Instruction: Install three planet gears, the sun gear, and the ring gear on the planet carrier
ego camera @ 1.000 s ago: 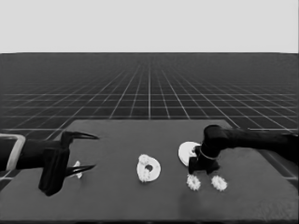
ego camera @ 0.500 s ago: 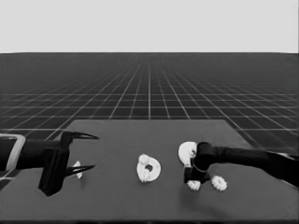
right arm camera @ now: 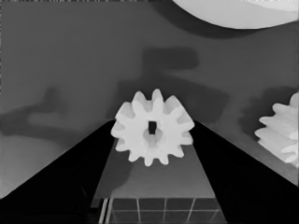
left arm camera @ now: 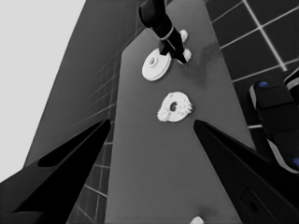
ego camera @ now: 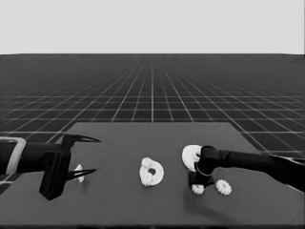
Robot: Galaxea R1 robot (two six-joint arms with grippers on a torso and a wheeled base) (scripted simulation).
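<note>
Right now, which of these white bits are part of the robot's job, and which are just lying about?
In the job:
- right pincer, down at one small gear
- second gear beside it
- smaller round part, mid-table
- larger round part

Lying about:
- thin white piece, beneath the idle left pincer

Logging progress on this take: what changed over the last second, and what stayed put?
The right gripper has come down from beside the larger round part onto the nearer of two loose gears, its fingers now either side of it; whether it grips is unclear. The other gear, the smaller round part and the parked left gripper stayed.
</note>
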